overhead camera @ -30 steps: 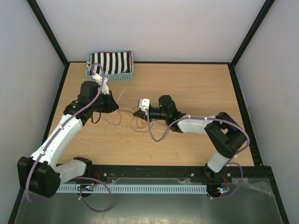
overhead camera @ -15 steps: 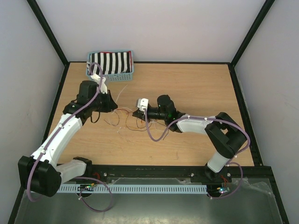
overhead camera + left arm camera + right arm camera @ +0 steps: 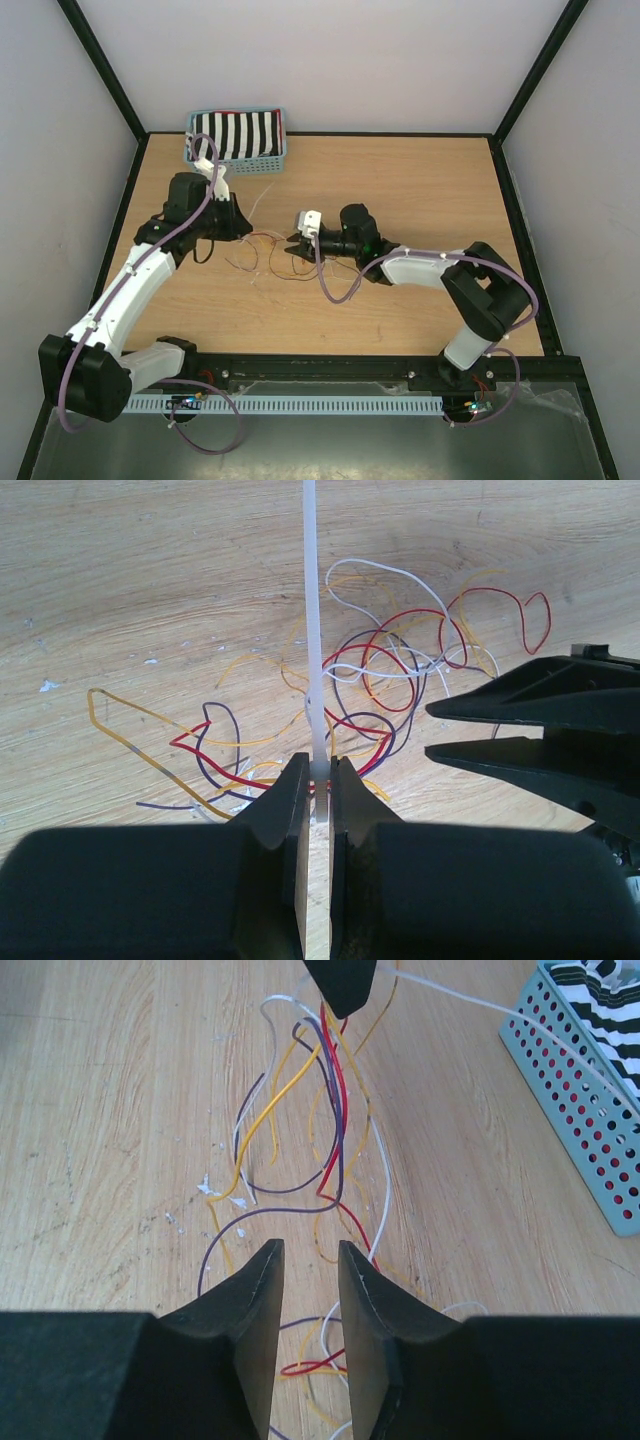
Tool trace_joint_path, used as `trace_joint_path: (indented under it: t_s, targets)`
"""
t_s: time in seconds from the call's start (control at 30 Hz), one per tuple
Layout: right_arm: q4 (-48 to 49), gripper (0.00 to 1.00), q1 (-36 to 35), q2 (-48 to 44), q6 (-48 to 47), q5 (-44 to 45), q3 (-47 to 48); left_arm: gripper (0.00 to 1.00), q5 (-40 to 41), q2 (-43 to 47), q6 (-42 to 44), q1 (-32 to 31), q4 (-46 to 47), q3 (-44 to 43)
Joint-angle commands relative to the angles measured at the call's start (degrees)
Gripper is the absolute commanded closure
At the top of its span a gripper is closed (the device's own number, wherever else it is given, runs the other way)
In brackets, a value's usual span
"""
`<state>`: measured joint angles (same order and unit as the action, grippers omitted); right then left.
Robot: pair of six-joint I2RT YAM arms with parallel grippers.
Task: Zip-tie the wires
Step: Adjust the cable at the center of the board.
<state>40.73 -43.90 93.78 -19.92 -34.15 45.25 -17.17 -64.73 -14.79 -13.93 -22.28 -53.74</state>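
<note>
My left gripper (image 3: 319, 768) pinches a flat white plastic zip tie (image 3: 311, 620) over thin, curling red, yellow and purple wires (image 3: 383, 678). On my right gripper (image 3: 308, 1252) the smooth black wedge jaws stand apart, empty.

wires (image 3: 270, 258) on desk (image 3: 430, 200), left of centre | left pincer (image 3: 245, 228) just left of them, zip tie (image 3: 312, 630) in it | right pincer (image 3: 293, 243) just right | basket (image 3: 250, 162) at far-left corner, cloth (image 3: 235, 133) inside

Wooden table (image 3: 420, 200), plain white walls (image 3: 330, 60), black frame posts (image 3: 103, 70), even light
</note>
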Motion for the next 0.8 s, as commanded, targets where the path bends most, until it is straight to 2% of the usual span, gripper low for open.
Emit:
trace_joint_path:
  t_s: [0.0, 0.5, 0.77]
  targets:
    - [3.50, 0.61, -0.21, 2.72, 1.55, -2.15, 3.23, 1.00, -1.76, 1.63, 0.11, 0.30, 0.42, -1.84]
    - [3.61, 0.60, -0.84, 8.45, 1.10, -2.91, 7.90, 1.00, -3.29, 2.30, 0.60, 0.30, 0.45, -1.41]
    - [3.57, 0.63, -1.30, 9.54, 1.02, -3.14, 8.51, 1.00, -3.40, 2.02, 0.66, 0.31, 0.48, -1.46]
